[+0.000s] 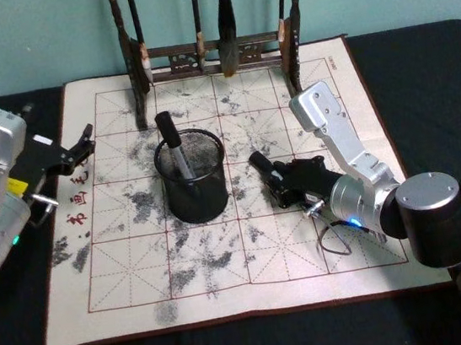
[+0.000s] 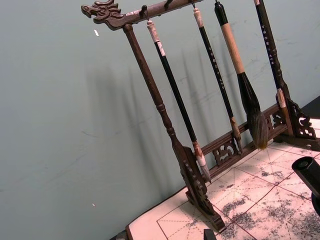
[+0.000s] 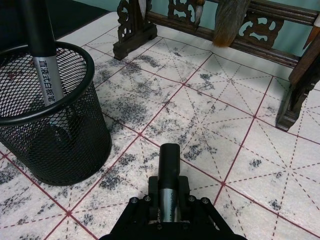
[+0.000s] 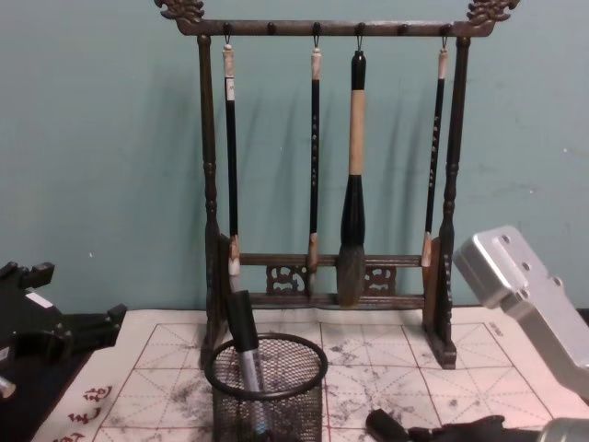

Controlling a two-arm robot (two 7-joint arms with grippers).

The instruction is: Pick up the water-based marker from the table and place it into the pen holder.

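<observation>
**Right gripper holds marker beside pen holder, left gripper idle at mat edge**

The right gripper [image 1: 276, 185] is clamped on the water-based marker [image 1: 260, 163]. It is low over the white mat [image 1: 225, 258], just to the right of the pen holder [image 1: 194, 196]. In the right wrist view the marker's grey barrel sits pinched between the 2 fingers. Its black cap sticks out ahead of them and points toward the brush rack [image 1: 215, 55]. Cannot tell if the marker touches the mat or is just above it. It is outside the holder, near the holder but not touching.

The pen holder stands upright on the mat, left of centre and in front of the rack. 1 second marker [image 1: 170, 142] is already inside. It leans against the rim with its black cap up, and the grey barrel carries printed characters.

The left gripper [image 1: 84, 143] is at the left edge of the mat, well apart from the holder. Its fingers are spread with nothing between them.

The rack stands at the far edge of the mat with 4 brushes [image 4: 352, 184] hanging from it. The mat has a red grid and grey ink stains and lies on the dark table [image 1: 421, 71].
</observation>
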